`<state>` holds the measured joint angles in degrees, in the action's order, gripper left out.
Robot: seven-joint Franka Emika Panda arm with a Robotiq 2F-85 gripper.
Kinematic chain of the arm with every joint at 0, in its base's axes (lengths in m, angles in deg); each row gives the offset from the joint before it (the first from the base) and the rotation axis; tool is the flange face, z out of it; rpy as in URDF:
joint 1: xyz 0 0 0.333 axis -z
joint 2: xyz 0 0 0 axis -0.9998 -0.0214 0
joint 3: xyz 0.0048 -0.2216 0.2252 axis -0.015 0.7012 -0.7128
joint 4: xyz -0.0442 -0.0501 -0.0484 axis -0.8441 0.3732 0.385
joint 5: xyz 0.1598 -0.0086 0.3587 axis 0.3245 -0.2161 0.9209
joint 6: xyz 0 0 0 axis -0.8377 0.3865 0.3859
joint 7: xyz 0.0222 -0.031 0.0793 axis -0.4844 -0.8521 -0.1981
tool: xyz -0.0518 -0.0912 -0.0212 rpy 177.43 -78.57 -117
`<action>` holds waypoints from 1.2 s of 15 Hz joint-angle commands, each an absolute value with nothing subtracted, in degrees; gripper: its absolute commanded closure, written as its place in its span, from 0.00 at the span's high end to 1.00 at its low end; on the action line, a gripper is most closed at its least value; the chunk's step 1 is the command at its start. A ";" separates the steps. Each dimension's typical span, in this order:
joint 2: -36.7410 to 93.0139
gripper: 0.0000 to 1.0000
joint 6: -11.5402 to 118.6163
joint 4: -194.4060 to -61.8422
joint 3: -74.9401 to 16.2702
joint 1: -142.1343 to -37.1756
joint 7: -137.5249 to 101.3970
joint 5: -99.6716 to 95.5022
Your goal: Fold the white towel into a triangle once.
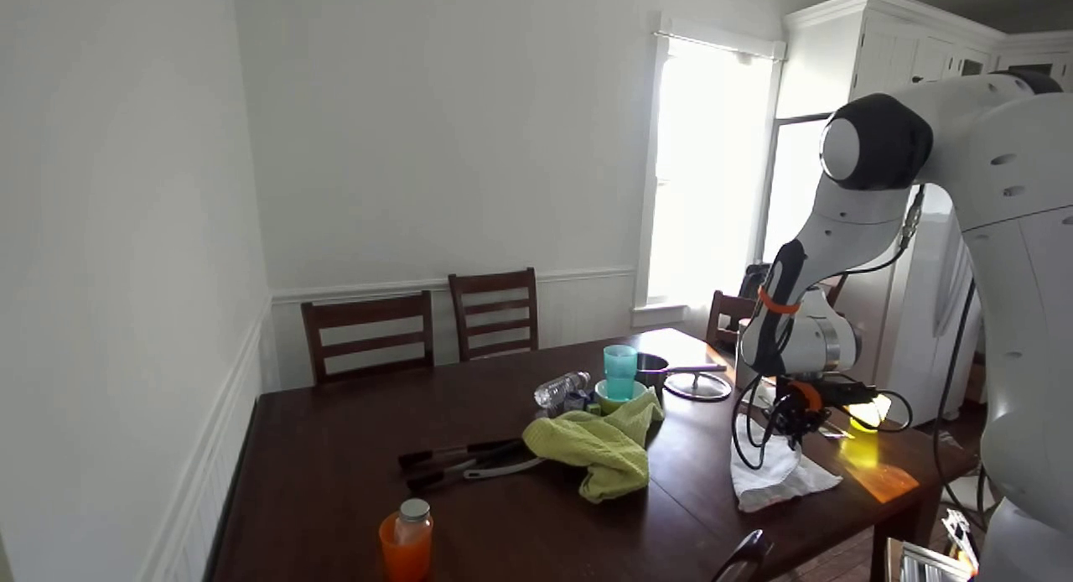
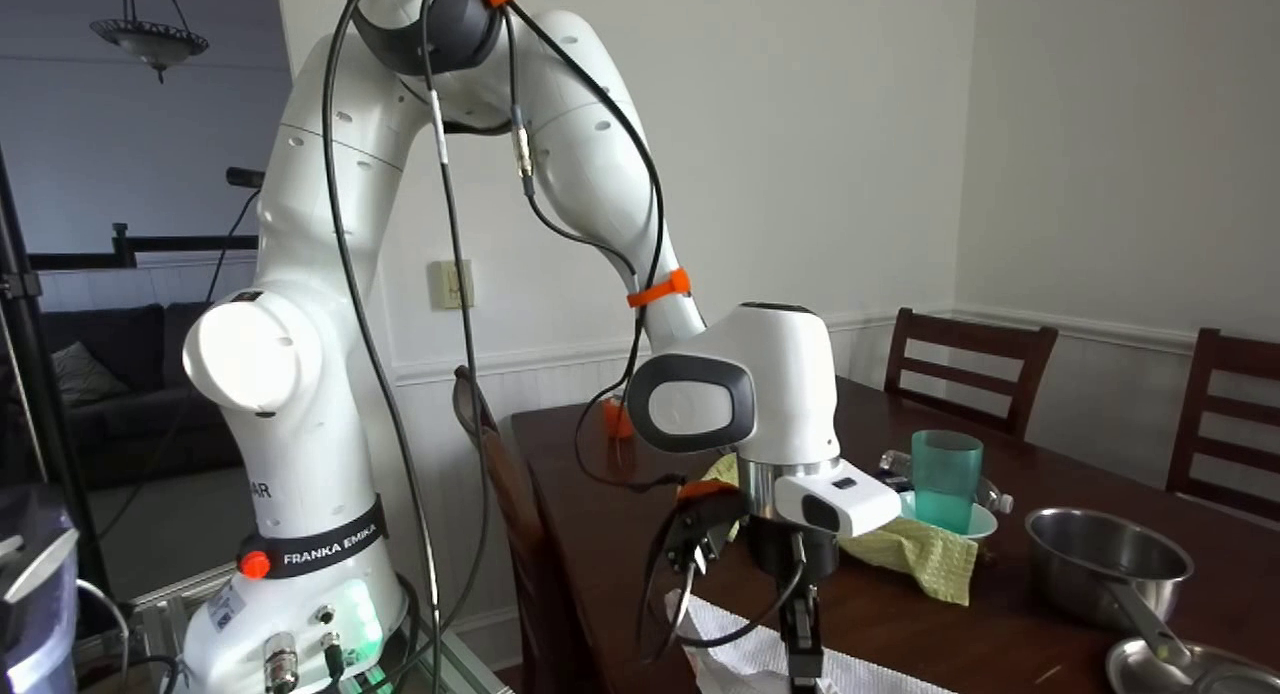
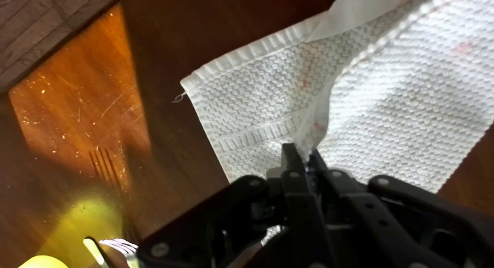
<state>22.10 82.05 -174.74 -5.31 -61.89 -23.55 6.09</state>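
The white towel lies on the dark table near its right end in an exterior view, and partly shows under the arm. In the wrist view the towel has a raised flap whose seamed edge runs from the upper right down to the fingertips. A flat layer with a hemmed corner lies to the left of that flap. My gripper is shut on a pinched bit of the towel, over the towel's middle. The gripper also shows in both exterior views. The towel's far ends are cut off or hidden.
A green cloth lies over pan handles mid-table. A teal cup in a bowl, a pot and a lid stand beyond. A fork lies left of the towel. A chair stands at the near edge.
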 commanded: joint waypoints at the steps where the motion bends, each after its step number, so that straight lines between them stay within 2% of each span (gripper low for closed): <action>1: 21.09 0.02 82.45 -174.51 -4.28 -60.95 -24.49 3.39; 13: 17.35 0.02 82.90 -173.78 -0.19 -62.39 -23.09 -0.99; 14: 17.20 0.06 82.94 -173.77 -0.11 -62.56 -22.91 -0.98; 15: 16.87 0.32 83.04 -173.56 0.20 -62.88 -22.49 -1.05; 16: 16.79 0.32 83.00 -173.42 0.29 -62.94 -22.51 -1.08; 18: 16.88 0.45 83.05 -173.32 0.64 -63.14 -22.40 -1.07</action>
<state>17.60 82.31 -174.04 -0.69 -62.42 -23.72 0.67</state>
